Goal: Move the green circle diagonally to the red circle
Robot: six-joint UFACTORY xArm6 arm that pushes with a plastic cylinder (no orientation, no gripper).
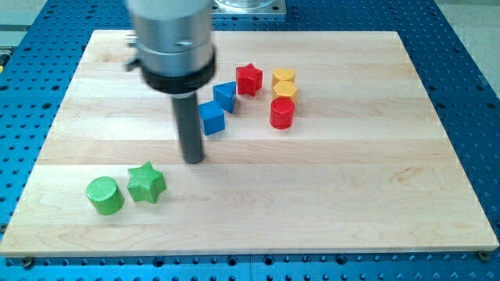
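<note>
The green circle point(105, 195) lies at the view's lower left on the wooden board point(351, 195), with a green star point(146, 183) touching or nearly touching its right side. The red circle point(282, 112) stands upper middle, below two yellow blocks. My tip point(194, 160) rests on the board right of and above the green star, a short way from it, and well left of and below the red circle. It touches no block.
A blue cube point(212, 118) and a blue triangle point(225, 95) sit just right of the rod. A red star point(248, 79) lies beyond them. A yellow heart point(283, 76) and a yellow hexagon point(284, 90) stand above the red circle.
</note>
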